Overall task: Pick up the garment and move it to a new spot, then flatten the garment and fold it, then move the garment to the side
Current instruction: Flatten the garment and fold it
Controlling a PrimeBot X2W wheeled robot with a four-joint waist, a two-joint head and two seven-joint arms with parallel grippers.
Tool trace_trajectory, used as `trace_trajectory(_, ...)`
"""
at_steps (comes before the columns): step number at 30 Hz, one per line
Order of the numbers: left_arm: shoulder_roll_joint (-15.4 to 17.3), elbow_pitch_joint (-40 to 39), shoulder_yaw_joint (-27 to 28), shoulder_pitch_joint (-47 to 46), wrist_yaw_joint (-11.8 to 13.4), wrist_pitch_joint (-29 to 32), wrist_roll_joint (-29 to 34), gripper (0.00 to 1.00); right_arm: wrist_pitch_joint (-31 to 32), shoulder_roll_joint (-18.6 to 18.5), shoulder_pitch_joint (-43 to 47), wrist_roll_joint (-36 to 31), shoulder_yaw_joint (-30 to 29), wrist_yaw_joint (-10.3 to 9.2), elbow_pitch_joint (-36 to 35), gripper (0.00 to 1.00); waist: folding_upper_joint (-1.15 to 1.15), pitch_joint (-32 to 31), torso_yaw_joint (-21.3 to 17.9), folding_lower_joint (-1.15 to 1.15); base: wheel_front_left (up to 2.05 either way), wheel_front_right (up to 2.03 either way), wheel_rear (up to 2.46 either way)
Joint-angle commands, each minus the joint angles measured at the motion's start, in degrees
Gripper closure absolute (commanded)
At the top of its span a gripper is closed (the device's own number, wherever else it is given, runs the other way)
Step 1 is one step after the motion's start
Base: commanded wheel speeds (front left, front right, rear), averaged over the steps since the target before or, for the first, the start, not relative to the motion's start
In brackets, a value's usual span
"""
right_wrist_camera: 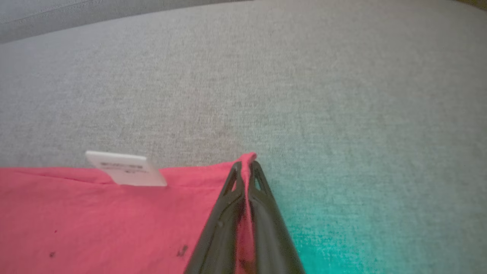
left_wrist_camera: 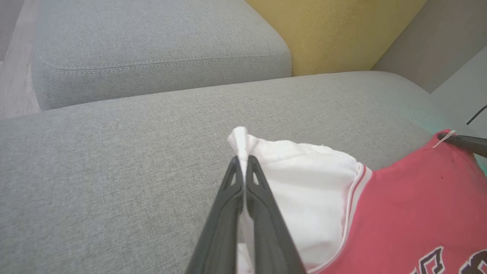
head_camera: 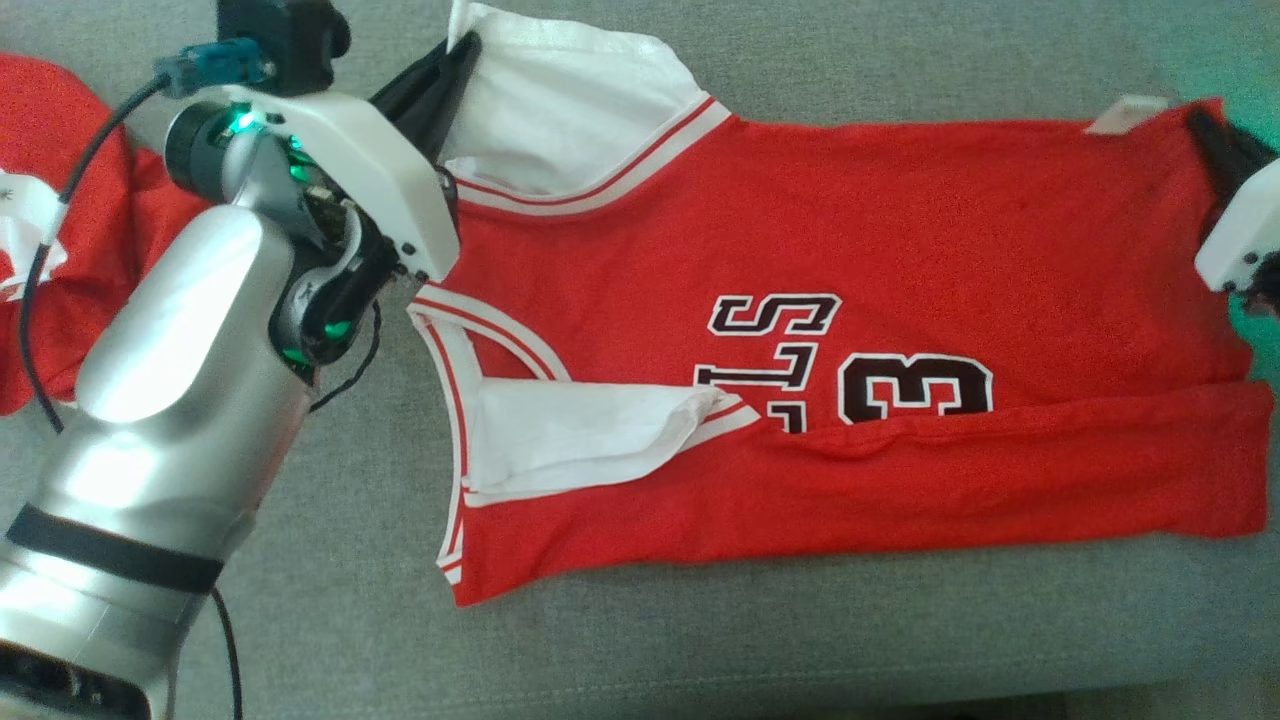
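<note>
The jersey (head_camera: 800, 250) lies spread on the grey sofa (head_camera: 700, 650). The left gripper (left_wrist_camera: 244, 161) pinches its white strap at eleven o'clock (head view); the right gripper (right_wrist_camera: 246, 165), closed tight, nips the hem corner at two o'clock.

Red garment (right_wrist_camera: 95, 224) is spread from 9 to 6 o'clock over grey cushion (right_wrist_camera: 266, 76). Its corner is pinched in the closed right gripper (right_wrist_camera: 246, 165). White tag (right_wrist_camera: 125, 174) is noted at the gripper's 9 o'clock.

Head view looks steeply down on the jersey (head_camera: 900, 220) and grey sofa (head_camera: 700, 650). Wrist views sit low, close, sharing jersey corners at its upper left and, seemingly, upper right.
</note>
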Motion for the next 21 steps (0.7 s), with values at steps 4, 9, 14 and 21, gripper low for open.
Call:
trace_trajectory(4, 2.2, -0.7, 3.8, -2.9, 1.6, -1.6, -0.7, 1.0, -6.2, -2.1, -3.2, -1.3, 0.0, -0.05, 0.7, 1.0, 0.0, 0.6, -0.3, 0.0, 0.0, 0.0, 0.0)
trace_trajectory(9, 1.3, 2.3, 5.5, -6.3, 2.9, -4.6, -0.3, 1.0, -10.1, -0.9, -6.5, -2.3, -1.3, -0.05, 4.2, 1.0, 0.0, 1.2, -0.7, 0.0, 0.0, 0.0, 0.0)
trace_trajectory(14, 0.4, 5.9, 6.1, -9.7, 2.9, -7.9, 0.6, 1.0, -13.7, 0.0, -9.4, -4.3, -1.3, -0.05, 7.3, 1.0, 0.0, 1.7, -0.6, 0.0, 0.0, 0.0, 0.0)
trace_trajectory(21, -1.9, 11.1, 7.0, -13.3, 2.3, -12.4, 0.6, 1.0, -20.7, 1.4, -12.8, -6.3, -3.2, -0.05, 12.1, 1.0, 0.0, 1.8, -0.2, 0.0, 0.0, 0.0, 0.0)
